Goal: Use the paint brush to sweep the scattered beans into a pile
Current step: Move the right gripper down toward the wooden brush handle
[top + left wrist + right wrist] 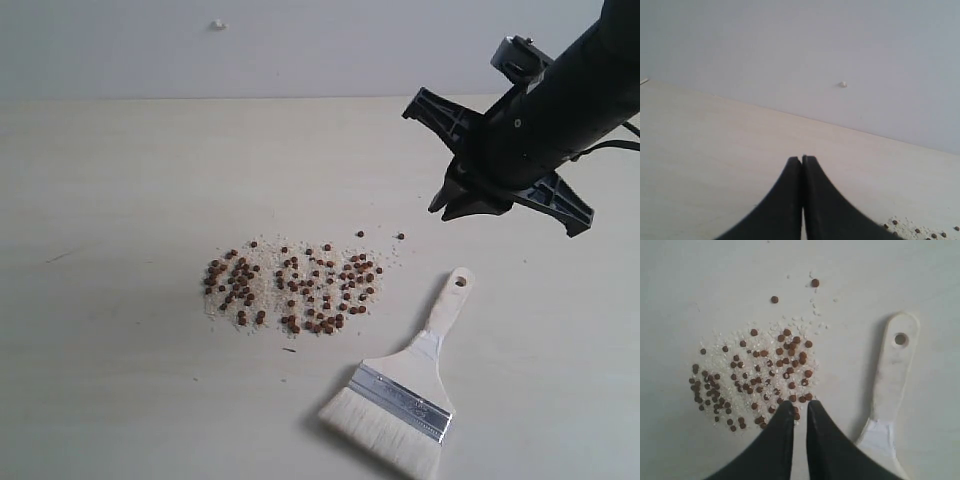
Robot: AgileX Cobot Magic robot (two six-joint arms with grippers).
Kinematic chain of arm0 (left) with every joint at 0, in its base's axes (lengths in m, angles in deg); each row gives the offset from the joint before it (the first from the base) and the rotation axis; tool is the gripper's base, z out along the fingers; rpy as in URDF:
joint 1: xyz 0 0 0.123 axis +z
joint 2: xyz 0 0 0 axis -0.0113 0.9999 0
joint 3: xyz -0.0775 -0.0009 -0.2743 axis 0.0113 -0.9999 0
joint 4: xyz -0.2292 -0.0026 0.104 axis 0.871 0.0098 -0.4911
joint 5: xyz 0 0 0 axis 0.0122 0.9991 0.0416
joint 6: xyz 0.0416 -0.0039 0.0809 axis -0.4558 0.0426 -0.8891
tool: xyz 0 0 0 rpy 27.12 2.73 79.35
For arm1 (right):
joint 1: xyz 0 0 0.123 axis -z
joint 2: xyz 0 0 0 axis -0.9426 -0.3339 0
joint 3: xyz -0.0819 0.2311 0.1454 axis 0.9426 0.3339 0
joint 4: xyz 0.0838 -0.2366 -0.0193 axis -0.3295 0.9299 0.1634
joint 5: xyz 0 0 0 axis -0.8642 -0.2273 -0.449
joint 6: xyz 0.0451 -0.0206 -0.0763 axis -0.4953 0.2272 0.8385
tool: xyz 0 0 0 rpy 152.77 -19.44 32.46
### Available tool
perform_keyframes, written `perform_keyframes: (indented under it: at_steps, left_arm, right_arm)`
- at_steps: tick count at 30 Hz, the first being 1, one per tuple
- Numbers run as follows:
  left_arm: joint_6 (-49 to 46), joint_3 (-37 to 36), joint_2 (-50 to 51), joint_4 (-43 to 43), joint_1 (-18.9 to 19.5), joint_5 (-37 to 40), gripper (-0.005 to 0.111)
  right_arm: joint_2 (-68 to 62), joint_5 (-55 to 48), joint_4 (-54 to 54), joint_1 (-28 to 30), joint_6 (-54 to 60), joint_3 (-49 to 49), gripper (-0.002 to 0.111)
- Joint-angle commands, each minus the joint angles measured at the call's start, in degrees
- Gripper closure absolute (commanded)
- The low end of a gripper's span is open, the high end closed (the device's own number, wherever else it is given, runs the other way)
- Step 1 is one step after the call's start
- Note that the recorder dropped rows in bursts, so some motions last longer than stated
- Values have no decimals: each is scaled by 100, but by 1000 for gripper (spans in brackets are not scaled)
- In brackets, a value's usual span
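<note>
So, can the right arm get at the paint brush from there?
Probably yes. The right hand hangs over the table near the handle end of the paint brush, with nothing between them; the beans lie off to one side. Its jaws would need to open wider first.

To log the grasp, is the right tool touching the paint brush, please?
Apart: exterior view shows bare table between right tool and paint brush.

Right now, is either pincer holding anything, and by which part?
Nothing is held. The paint brush lies untouched; the right pincer is slightly parted and empty, the left pincer shut on nothing.
</note>
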Motion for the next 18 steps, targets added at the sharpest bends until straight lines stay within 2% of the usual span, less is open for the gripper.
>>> perform_keyframes:
  at_steps: [1, 8, 12, 15, 18]
  left_arm:
    - [-8, 4, -25, 39, 11, -28, 107]
    - [-8, 4, -25, 39, 11, -28, 107]
    - [-8, 4, -25, 39, 11, -28, 107]
    - [-8, 4, -25, 39, 11, -28, 107]
    - [-8, 4, -25, 39, 11, -28, 107]
  right_arm:
    - [7, 635, 27, -6, -4, -45, 97]
    - [-14, 1242, 24, -6, -174, -45, 97]
    - [-74, 1188, -171, -37, -545, -45, 97]
    - [-216, 919, -262, -319, -1191, -45, 98]
    - [-321, 836, -9, -669, -1668, -45, 105]
